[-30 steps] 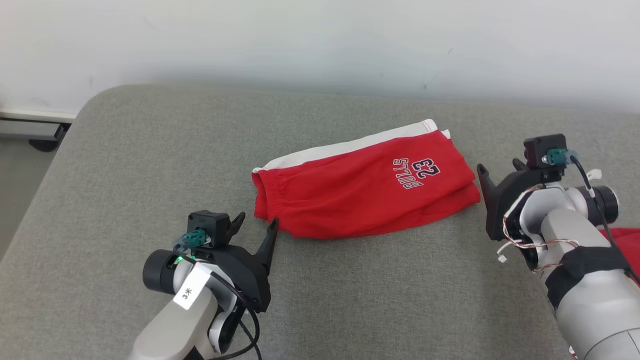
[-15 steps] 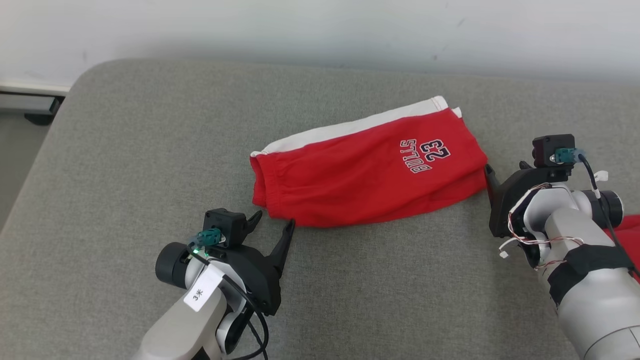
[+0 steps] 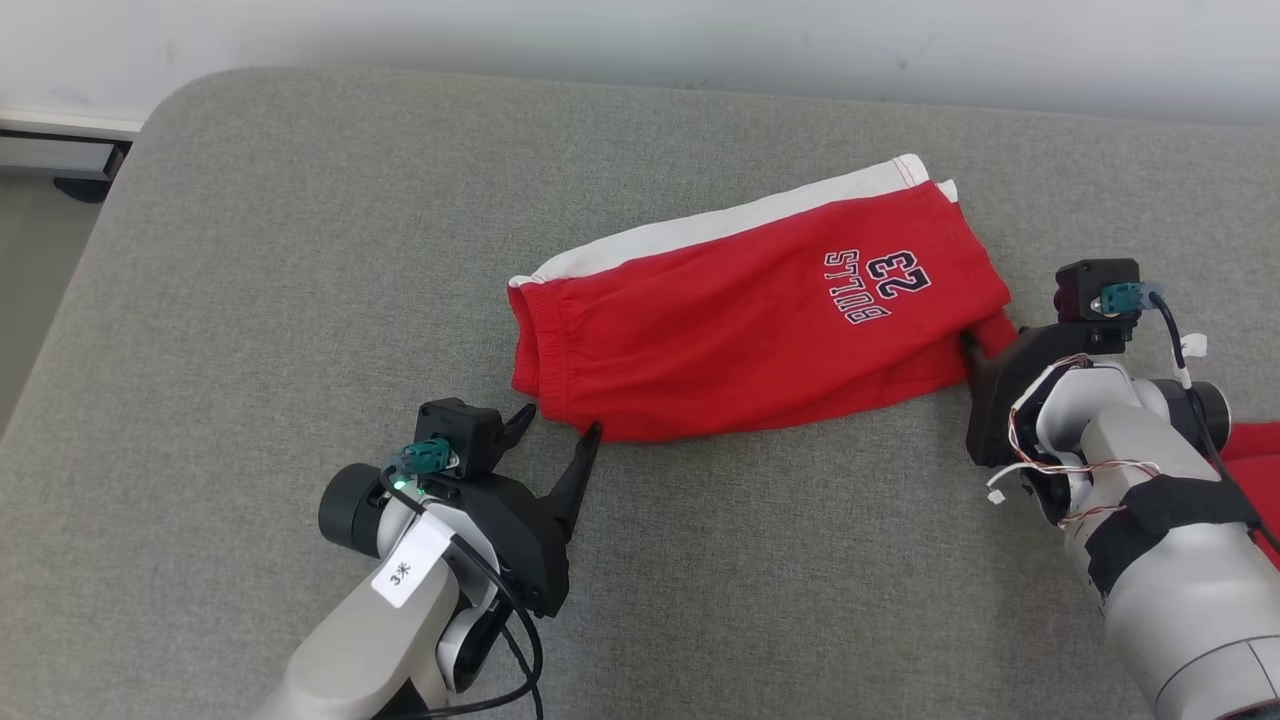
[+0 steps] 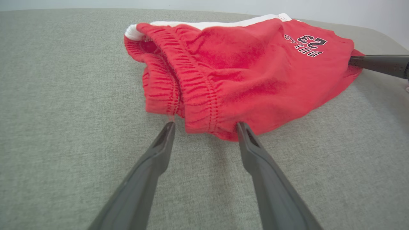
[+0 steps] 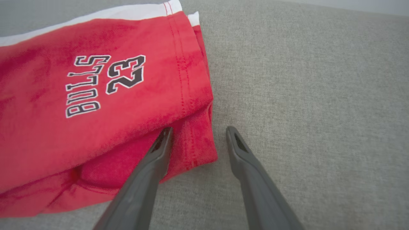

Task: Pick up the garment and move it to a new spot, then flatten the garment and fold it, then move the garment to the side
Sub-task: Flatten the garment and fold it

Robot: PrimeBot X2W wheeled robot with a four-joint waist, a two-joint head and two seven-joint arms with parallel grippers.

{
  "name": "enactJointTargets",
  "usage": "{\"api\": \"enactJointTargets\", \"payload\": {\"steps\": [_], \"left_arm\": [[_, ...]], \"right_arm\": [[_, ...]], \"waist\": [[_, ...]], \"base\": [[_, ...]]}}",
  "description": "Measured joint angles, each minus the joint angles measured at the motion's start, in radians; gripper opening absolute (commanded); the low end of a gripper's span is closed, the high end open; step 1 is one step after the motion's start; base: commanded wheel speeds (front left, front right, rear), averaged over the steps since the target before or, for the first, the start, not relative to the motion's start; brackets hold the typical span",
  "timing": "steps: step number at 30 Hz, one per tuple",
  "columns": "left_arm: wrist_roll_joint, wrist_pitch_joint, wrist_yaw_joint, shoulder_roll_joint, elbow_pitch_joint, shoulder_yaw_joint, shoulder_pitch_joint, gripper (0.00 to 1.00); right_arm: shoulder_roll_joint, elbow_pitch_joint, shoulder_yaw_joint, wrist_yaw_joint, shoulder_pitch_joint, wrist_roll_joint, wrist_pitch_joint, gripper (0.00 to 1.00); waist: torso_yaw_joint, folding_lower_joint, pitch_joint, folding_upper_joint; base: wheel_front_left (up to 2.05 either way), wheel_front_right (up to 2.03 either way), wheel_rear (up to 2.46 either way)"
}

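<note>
Shorts (image 3: 740, 340), red ones, are lying near the far edge of the grey cushion (image 3: 300, 250). Left gripper (image 3: 560, 421) is holding its fingers apart at the waistband. The right gripper (image 5: 198, 128) is holding its fingers apart around the hem corner.

A grey fabric surface (image 3: 300, 250) meets a white wall (image 3: 640, 30); red cloth (image 3: 1258, 450) lies at its right edge.

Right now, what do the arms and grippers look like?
Both arms are pale grey, each gripper black with two long tapered fingers and a boxy wrist camera bearing a teal plug. Behind the left gripper: a white tag, black cable, green light. Behind the right gripper: loose red-and-white wires and a black tape band.
</note>
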Motion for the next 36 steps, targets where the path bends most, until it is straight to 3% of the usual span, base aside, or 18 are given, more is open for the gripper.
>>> {"api": "enactJointTargets", "payload": {"steps": [3,4,5,12,15,17,18,19,20,21,23,30,36], "left_arm": [[0.000,0.000,-0.001,0.000,0.001,-0.002,0.000,1.00],[0.000,0.000,-0.001,0.000,0.002,-0.002,0.000,1.00],[0.000,0.000,-0.001,0.000,0.002,-0.003,0.000,1.00],[0.007,0.012,-0.027,0.001,0.011,-0.027,0.000,1.00],[0.007,0.013,-0.028,0.002,0.012,-0.030,0.000,0.81],[0.007,0.013,-0.032,0.004,0.013,-0.031,0.000,0.85],[0.007,0.013,-0.036,0.006,0.013,-0.032,0.000,0.81],[0.008,0.013,-0.036,0.007,0.013,-0.034,0.000,0.73],[0.011,0.013,-0.036,0.008,0.012,-0.036,-0.001,0.50],[0.019,0.013,-0.038,0.009,0.011,-0.039,-0.001,0.40],[0.028,0.012,-0.045,0.009,0.010,-0.044,-0.002,0.00],[0.028,0.012,-0.053,0.017,0.010,-0.056,-0.004,0.00],[0.028,-0.002,-0.063,0.063,0.010,-0.057,-0.002,0.00]], "right_arm": [[0.001,0.011,0.002,0.004,0.000,0.000,0.017,0.34],[0.001,0.014,0.004,0.004,0.000,0.000,0.021,0.12],[0.001,0.015,0.004,0.004,0.000,0.000,0.025,0.00],[0.001,0.032,0.009,0.004,-0.016,0.000,0.035,0.00],[0.000,0.035,0.009,0.004,-0.016,0.000,0.035,0.00],[-0.001,0.038,0.009,0.004,-0.016,0.000,0.035,0.00],[0.000,0.039,0.009,0.004,-0.016,0.000,0.035,0.00],[0.000,0.039,0.009,0.004,-0.016,0.000,0.035,0.00],[-0.001,0.040,0.009,0.004,-0.016,0.000,0.035,0.00],[-0.001,0.041,0.009,0.004,-0.016,0.000,0.037,0.00],[-0.001,0.044,0.009,0.004,-0.016,0.000,0.042,0.00],[0.000,0.058,0.011,0.004,-0.016,0.000,0.042,0.00],[0.000,0.066,0.012,0.014,-0.012,0.000,0.033,0.00]], "waist": [[0.001,0.0000,0.000,0.0000],[0.001,0.0000,0.000,0.0000],[0.000,0.0000,-0.001,0.0000],[-0.002,0.0000,-0.013,0.0000],[-0.004,0.0000,-0.018,0.0001],[-0.004,0.0000,-0.022,0.0000],[-0.005,0.0000,-0.024,0.0000],[-0.005,-0.0001,-0.025,0.0000],[-0.005,-0.0001,-0.025,0.0000],[-0.005,-0.0001,-0.026,0.0000],[-0.005,-0.0001,-0.027,0.0000],[-0.006,0.0000,-0.032,0.0000],[-0.006,-0.0001,-0.055,0.0000]], "base": [[0.00,0.00,0.00],[0.00,0.00,0.00],[0.00,0.00,0.00],[0.00,0.00,0.00],[0.00,0.00,0.00],[0.00,0.00,0.00],[0.00,0.00,0.00],[0.00,0.00,0.00],[0.00,0.00,0.00],[0.00,0.00,0.00],[0.00,0.00,0.00],[0.00,0.00,0.00],[0.00,0.00,0.00]]}}
